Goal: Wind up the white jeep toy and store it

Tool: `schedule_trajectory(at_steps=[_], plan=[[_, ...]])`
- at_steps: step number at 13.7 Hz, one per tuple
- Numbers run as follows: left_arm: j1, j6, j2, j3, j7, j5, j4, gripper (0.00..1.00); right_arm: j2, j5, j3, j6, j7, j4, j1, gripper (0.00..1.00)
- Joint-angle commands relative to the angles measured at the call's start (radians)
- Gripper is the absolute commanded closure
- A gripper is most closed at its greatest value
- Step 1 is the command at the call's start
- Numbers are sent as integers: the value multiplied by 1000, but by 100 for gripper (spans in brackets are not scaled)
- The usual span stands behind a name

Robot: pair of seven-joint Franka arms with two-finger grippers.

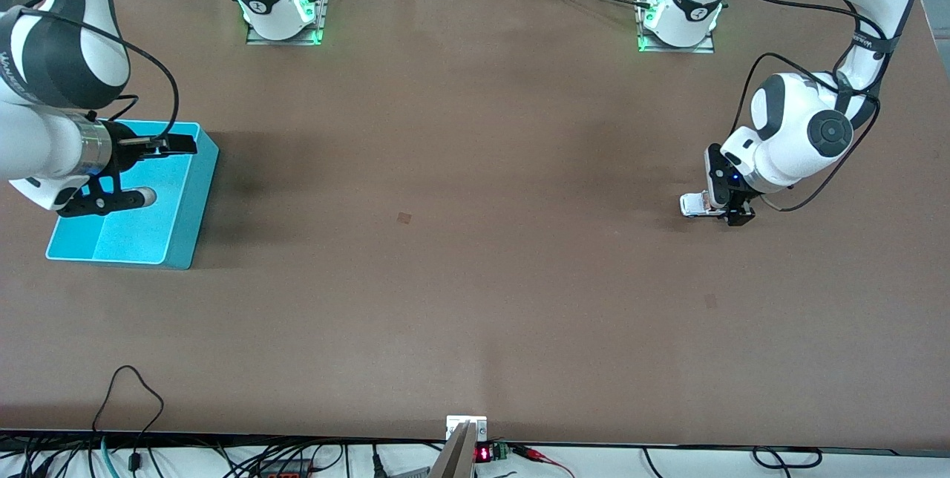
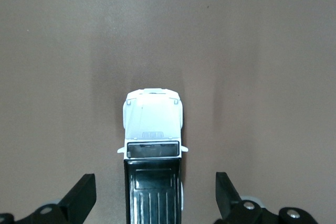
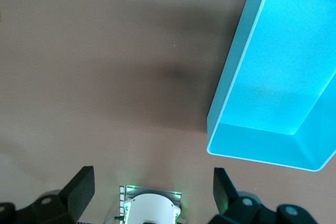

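White jeep toy point(image 2: 153, 145) with its black rear sits on the brown table point(image 1: 460, 240) at the left arm's end, well apart from the turquoise bin point(image 1: 182, 226); my left hand point(image 1: 731, 211) is down around the jeep's black rear, fingers point(image 2: 79, 200) spread wide on either side of it and touching neither flank; my right hand point(image 1: 159, 170) hangs over the turquoise bin at the right arm's end, waiting, fingers point(image 3: 79, 187) equally wide apart and holding nothing.
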Motion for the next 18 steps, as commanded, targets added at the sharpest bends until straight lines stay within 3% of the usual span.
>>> schedule_trajectory(at_steps=[1,9,14,18], plan=[[18,37,-9,-6,62,20,-21,0,10,18,-2,-23,17,14,40,0],[35,67,35,-7,85,20,-20,5,24,27,-7,-10,14,54,69,0],[35,70,35,-6,91,29,-20,21,21,30,-2,-19,-6,54,86,0],[37,70,35,-6,91,58,-20,22,24,16,-5,-23,-60,54,100,0]])
